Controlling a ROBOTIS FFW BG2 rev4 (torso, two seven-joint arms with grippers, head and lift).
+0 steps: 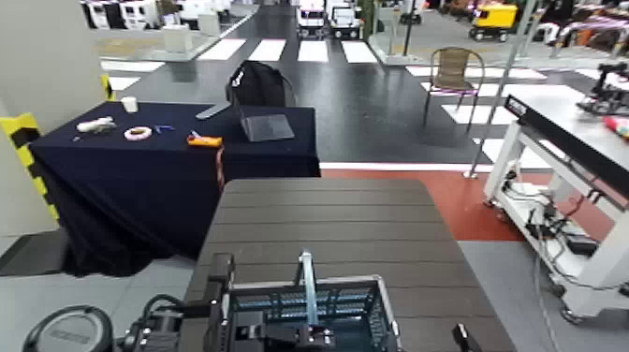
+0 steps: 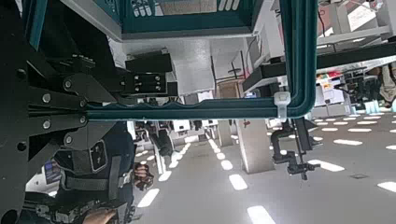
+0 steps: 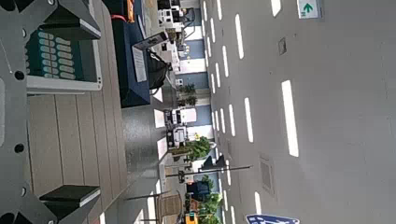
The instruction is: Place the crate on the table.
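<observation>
Left claw clamped on the crate's handle, at the near side of the slatted counter.

The left claw (image 2: pixel 86 114) is closed on the thin teal handle (image 2: pixel 187 110) of the crate (image 1: pixel 376 304), a grey-blue basket with lattice sides. In the head view the crate shows over the near part of the dark brown counter (image 1: pixel 328 215); whether its base touches the slats I can't quite tell from here, as its underside is hidden. The right claw (image 3: pixel 77 110) is near the crate, its fingers wide apart and holding nothing. Beyond, on the robot's left, a navy-draped counter (image 1: pixel 140 187) carries a white cup (image 1: pixel 130 105), an orange item (image 1: pixel 203 140) and an open laptop (image 1: pixel 267 127).
</observation>
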